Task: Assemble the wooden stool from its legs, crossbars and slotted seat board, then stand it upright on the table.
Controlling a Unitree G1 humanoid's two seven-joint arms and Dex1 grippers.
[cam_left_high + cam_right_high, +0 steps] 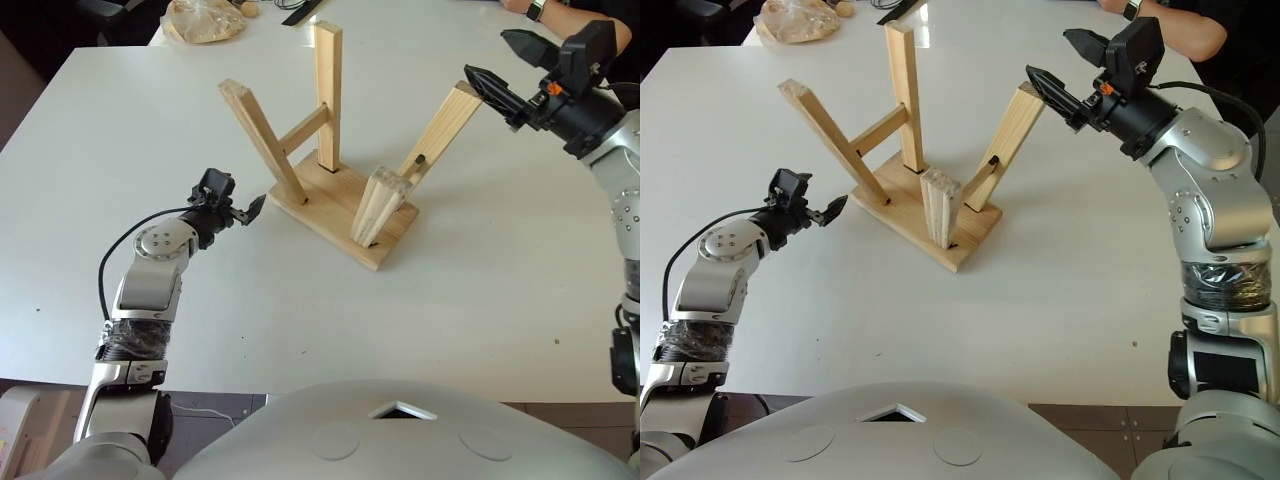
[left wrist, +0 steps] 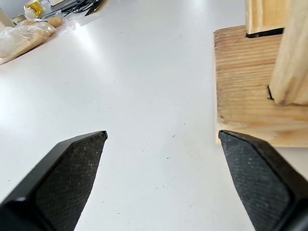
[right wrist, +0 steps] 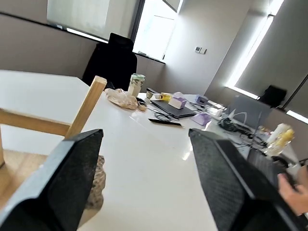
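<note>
White table [image 1: 480, 300]: the stool [image 1: 328, 140] sits inverted at frame centre, seat board [image 1: 325, 205] flat down and four legs up, with a crossbar [image 1: 305, 128] joining the two legs at upper left. Judged stage: assembly near done, flip pending. The right-hand leg [image 1: 440, 130] leans outward, so you likely need to square it first. The right gripper [image 1: 1048, 52] hovers partly open just beside that leg's top end. The left gripper [image 2: 162, 136], open wider, sits low near the board's left corner. The splayed legs complicate any grasp. A crumpled bag [image 1: 205, 20] lies at upper left, well apart.
</note>
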